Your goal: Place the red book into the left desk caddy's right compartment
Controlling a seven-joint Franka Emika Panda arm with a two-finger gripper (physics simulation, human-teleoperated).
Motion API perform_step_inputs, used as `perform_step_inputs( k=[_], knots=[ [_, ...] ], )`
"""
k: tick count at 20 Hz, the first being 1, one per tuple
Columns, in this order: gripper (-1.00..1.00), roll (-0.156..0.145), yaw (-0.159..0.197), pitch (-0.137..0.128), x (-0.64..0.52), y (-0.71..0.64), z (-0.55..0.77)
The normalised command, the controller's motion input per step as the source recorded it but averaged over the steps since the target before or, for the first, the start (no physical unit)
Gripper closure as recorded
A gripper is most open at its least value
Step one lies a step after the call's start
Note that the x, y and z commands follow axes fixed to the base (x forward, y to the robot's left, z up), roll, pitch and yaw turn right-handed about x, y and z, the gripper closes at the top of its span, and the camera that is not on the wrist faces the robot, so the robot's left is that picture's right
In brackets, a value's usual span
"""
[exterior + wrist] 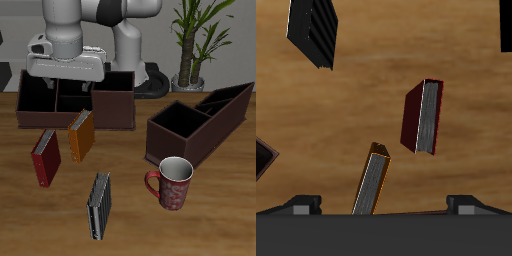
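The red book [44,157] stands on the table near the front, beside the orange book [80,135]. In the wrist view the red book [424,117] shows its pale page edges, with the orange book [373,180] closer to the fingers. My gripper [65,80] hangs high above the square-set caddy, behind both books; its fingers [301,205] are wide apart and hold nothing. The right desk caddy [205,120] lies diagonally across the table from the books. Its left compartment [178,128], the large square end section, holds nothing.
A like caddy [110,105] sits square to the edge under the arm. A grey-black book [99,205] stands near the front edge and shows in the wrist view [313,30]. A red mug [172,182] stands in front of the diagonal caddy. A potted plant [195,45] is at the back.
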Motion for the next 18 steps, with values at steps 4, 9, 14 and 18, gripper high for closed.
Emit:
perform_step_inputs(
  k=[4, 9, 14, 18],
  knots=[
    [-1.0, -0.022, 0.024, -0.049, 0.15, -0.44, -0.07],
    [-1.0, -0.002, 0.09, -0.072, 0.13, -0.25, -0.11],
    [-1.0, 0.006, 0.031, -0.047, 0.1, -0.1, -0.17],
    [-1.0, 0.026, -0.006, -0.027, 0.13, -0.09, -0.14]
  ],
)
